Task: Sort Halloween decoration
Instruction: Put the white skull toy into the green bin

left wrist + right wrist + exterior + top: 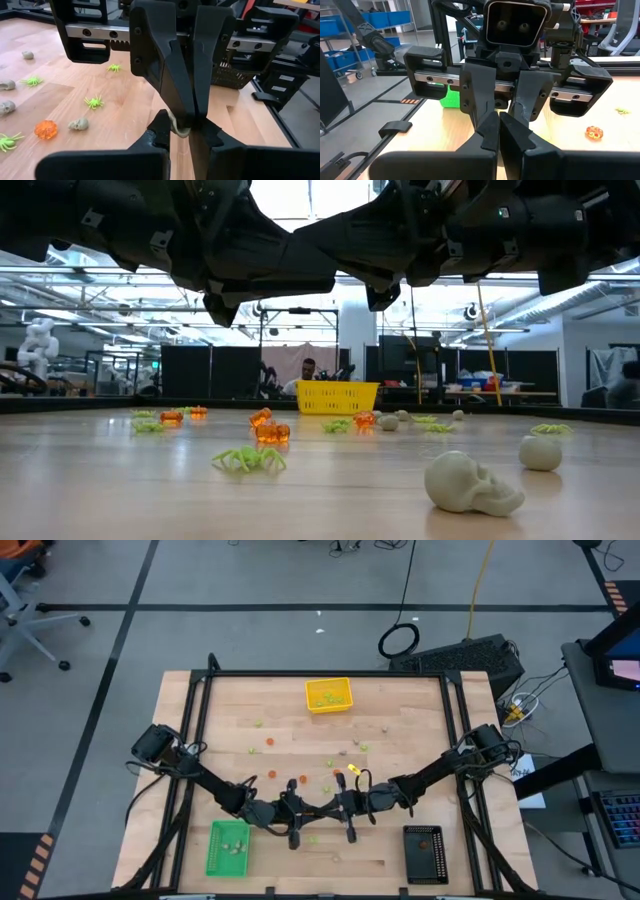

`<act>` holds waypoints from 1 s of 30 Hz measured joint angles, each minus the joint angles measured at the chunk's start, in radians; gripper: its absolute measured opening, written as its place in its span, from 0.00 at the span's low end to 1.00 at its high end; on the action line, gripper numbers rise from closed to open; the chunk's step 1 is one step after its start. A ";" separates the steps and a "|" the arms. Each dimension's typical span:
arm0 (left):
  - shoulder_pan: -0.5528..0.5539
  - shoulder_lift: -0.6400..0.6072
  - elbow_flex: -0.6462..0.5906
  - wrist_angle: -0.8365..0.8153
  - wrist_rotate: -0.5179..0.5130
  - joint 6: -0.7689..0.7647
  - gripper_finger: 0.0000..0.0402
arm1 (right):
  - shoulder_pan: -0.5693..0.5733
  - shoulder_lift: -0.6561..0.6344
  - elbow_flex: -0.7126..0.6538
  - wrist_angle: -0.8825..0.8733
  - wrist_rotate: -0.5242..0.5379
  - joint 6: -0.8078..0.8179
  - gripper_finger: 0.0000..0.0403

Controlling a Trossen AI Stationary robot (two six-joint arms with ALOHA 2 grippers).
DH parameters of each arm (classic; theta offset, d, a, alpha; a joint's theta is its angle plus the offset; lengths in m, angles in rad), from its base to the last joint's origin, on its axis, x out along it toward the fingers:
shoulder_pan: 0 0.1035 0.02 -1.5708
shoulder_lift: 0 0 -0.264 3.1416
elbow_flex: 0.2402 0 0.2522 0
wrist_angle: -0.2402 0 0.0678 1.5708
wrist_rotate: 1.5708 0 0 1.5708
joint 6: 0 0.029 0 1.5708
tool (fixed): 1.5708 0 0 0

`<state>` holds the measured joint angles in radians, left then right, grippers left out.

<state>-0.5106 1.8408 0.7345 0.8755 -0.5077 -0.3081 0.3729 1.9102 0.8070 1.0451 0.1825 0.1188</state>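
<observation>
Passing one piece between two hands at mid-table, close to the operator's edge. I have the right gripper (190, 118) pinched narrow, and a small pale beige-grey decoration piece (178, 129) appears nipped at its tips. The left gripper (185, 134) faces it tip to tip, its jaws set a little apart on either side of those tips, just beside the piece.

To do this step well, in my judgement, I close the left jaws squarely on the piece before the right ones let go. I keep both wrists steady, since the piece is far smaller than either finger and would drop to the wooden table (420, 775) below.

Counted beyond the left hand in its wrist view:
- four light green plastic spiders (94, 102)
- four pale skull-shaped pieces (79, 123)
- one orange translucent pumpkin (46, 129)

From above I count three trays, each well apart from both hands:
- one yellow plastic tray (309, 695), ahead of the hands
- one green tray (212, 850), outside the left hand
- one black tray (408, 855), outside the right hand
</observation>
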 joint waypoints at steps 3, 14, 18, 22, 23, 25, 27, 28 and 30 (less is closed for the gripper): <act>0.000 0.000 0.000 0.001 -0.002 0.001 0.08 | 0.000 0.000 0.000 0.000 0.000 0.000 0.03; 0.000 0.000 -0.003 0.010 -0.002 0.002 0.11 | 0.000 -0.030 -0.002 -0.017 0.009 -0.006 0.32; 0.001 -0.002 -0.002 -0.013 -0.002 0.001 0.11 | 0.001 -0.063 -0.002 -0.060 -0.003 -0.008 0.39; 0.001 -0.002 -0.003 -0.056 -0.002 0.001 0.11 | 0.011 -0.120 -0.002 -0.179 -0.003 -0.008 0.42; 0.001 -0.002 -0.003 -0.065 -0.001 0.001 0.11 | 0.014 -0.132 -0.002 -0.213 -0.003 -0.008 0.43; 0.000 -0.002 -0.003 -0.082 -0.001 0.002 0.11 | 0.025 -0.159 -0.002 -0.274 -0.003 -0.008 0.43; 0.000 -0.002 -0.003 -0.095 0.000 0.010 0.11 | 0.038 -0.188 -0.002 -0.349 -0.003 -0.008 0.43; 0.000 -0.007 -0.003 -0.111 0.002 0.020 0.11 | 0.044 -0.201 -0.002 -0.391 -0.003 -0.005 0.43; -0.004 -0.024 -0.004 -0.148 0.015 0.036 0.11 | 0.058 -0.219 -0.002 -0.479 -0.003 0.011 0.43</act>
<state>-0.5142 1.8165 0.7303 0.7274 -0.4923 -0.2718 0.4313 1.6912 0.8051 0.5660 0.1795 0.1297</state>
